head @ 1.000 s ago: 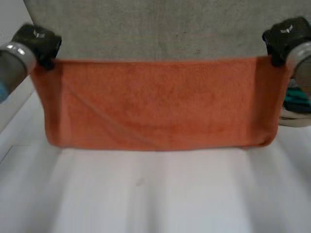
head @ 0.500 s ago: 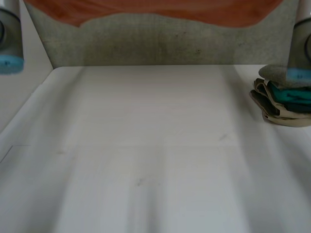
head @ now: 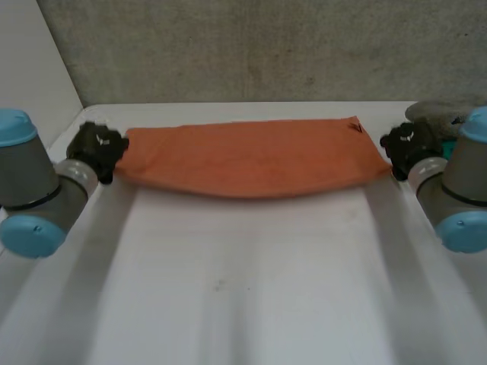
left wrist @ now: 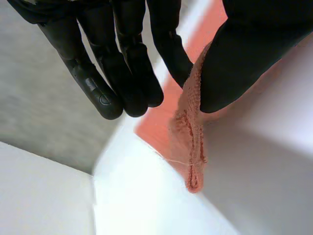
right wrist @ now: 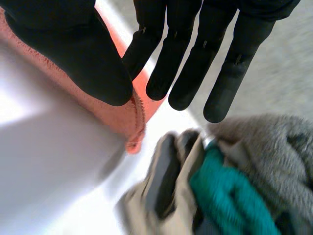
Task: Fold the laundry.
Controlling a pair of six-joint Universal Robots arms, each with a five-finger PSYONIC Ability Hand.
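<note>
An orange towel [head: 251, 157] lies stretched across the far part of the white table [head: 243, 289], folded into a long band. My left hand [head: 95, 150] holds its left end and my right hand [head: 407, 148] its right end. In the left wrist view the thumb [left wrist: 244, 54] pinches the towel's corner [left wrist: 188, 127] against the fingers [left wrist: 127, 63]. In the right wrist view the thumb [right wrist: 83, 54] pins the other corner [right wrist: 120, 117] the same way, with the fingers [right wrist: 186, 63] straight behind it.
A pile of folded laundry [head: 445, 118], grey, beige and teal, sits at the table's far right corner, just beyond my right hand, and appears close under its fingertips [right wrist: 234, 191]. A grey wall [head: 266, 46] backs the table.
A second ago the towel hung high between the hands. It then rose almost out of sight, and both hands have now swung it down onto the far part of the table.
</note>
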